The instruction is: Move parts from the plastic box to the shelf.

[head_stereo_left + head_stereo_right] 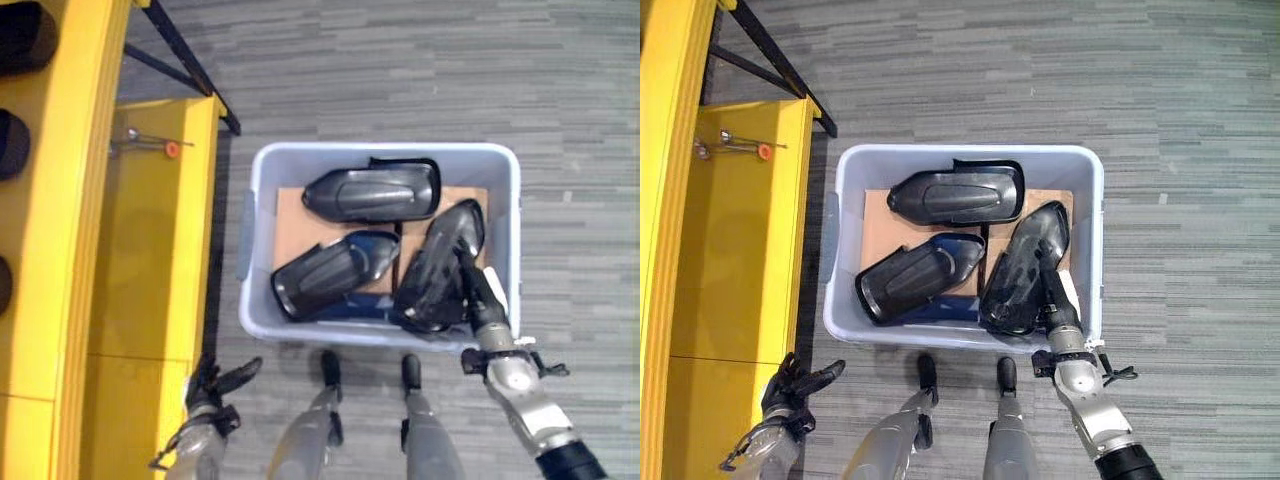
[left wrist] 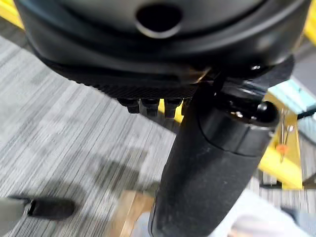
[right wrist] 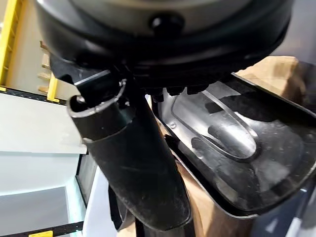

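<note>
Grey carpeted floor (image 1: 420, 70) carries the plastic box (image 1: 508, 200) beside the yellow shelf (image 1: 150, 260). Three black parts lie inside. Right hand (image 1: 478, 292), fingers straight, rests on the right-edge part (image 1: 440, 262): a glossy, rigid, likely light shell, best gripped by its rim. Left hand (image 1: 212, 384) hangs relaxed.

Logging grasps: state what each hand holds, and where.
The right hand reaches onto the near end of the rightmost black part in the plastic box; it is open, not gripping. The left hand holds nothing.

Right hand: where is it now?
In the left eye view the right hand reaches into the plastic box at its right end, on the rightmost black part.
</note>
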